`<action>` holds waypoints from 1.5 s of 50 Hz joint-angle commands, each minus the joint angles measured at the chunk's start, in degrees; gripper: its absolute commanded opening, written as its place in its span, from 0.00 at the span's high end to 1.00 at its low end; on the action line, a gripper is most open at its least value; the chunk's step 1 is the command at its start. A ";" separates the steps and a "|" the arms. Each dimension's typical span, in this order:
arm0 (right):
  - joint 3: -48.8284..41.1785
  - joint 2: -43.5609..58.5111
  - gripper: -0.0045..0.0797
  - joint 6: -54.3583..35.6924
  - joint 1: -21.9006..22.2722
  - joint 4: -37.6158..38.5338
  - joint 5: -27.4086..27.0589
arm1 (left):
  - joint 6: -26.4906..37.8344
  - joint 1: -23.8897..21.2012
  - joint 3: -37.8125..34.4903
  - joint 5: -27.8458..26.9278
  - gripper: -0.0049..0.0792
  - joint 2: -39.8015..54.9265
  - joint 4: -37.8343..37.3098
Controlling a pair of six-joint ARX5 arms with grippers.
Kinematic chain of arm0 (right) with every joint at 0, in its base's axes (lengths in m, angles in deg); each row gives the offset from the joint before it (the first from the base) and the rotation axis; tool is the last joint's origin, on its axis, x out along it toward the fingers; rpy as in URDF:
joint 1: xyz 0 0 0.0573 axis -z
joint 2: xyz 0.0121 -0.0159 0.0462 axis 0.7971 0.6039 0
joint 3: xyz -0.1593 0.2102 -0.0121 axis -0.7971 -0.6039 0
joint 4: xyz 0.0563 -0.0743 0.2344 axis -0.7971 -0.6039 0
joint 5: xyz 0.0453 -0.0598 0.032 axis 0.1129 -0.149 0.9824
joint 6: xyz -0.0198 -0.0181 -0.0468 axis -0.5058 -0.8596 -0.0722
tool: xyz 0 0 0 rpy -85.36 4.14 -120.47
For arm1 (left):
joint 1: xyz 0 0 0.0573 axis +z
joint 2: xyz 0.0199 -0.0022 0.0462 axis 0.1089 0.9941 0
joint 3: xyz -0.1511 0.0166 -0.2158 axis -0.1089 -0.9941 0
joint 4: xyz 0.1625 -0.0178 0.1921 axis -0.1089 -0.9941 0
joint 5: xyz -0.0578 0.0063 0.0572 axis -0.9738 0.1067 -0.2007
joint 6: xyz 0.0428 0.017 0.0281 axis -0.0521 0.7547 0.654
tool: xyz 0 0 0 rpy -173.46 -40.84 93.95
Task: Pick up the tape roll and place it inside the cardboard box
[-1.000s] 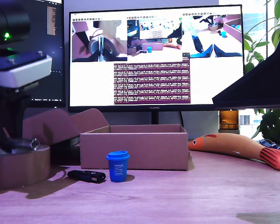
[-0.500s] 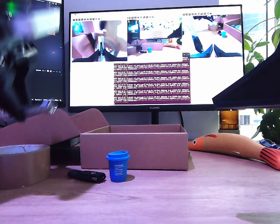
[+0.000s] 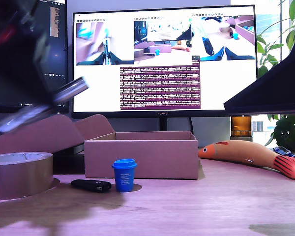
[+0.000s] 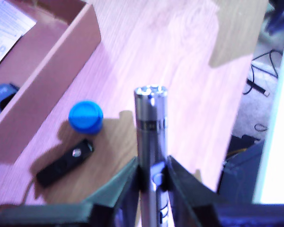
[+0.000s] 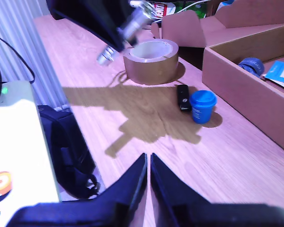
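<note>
Sitting at the lower left of the exterior view, the tape roll (image 3: 20,174) is a wide brown drum with a pale top rim, flat on the wooden table (image 3: 211,206) and well apart from the cardboard box (image 3: 141,155), a low straight-walled carton at the frame's centre. A ribbed blue cup (image 3: 124,174) and a flat black stick (image 3: 91,185) lie just in front of the box, a painted fish (image 3: 253,155) to its right, and a blurred silver flashlight (image 3: 44,105) slants across the upper left. In the first wrist view my first gripper (image 4: 154,172) pinches that smooth metal cylinder between dark jaws, high above the cup (image 4: 85,116) and the box wall (image 4: 52,80). In the second wrist view my second gripper (image 5: 148,177) has its dark tapered fingers pressed together, empty, over bare wood grain, with the roll (image 5: 151,60) upright in the upper middle of the frame.
</note>
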 commanded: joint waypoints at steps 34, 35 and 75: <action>-0.37 0.24 0.96 -0.37 -0.17 0.33 -1.62 | 0.68 -4.15 0.02 2.58 0.90 21.70 5.64; -0.37 0.24 0.96 -0.37 -0.17 0.33 -1.62 | 0.66 -4.28 0.02 2.95 0.90 21.90 5.64; -0.37 0.24 0.96 -0.33 -0.17 0.39 -1.66 | 1.81 -3.98 0.11 4.11 0.91 18.93 6.05</action>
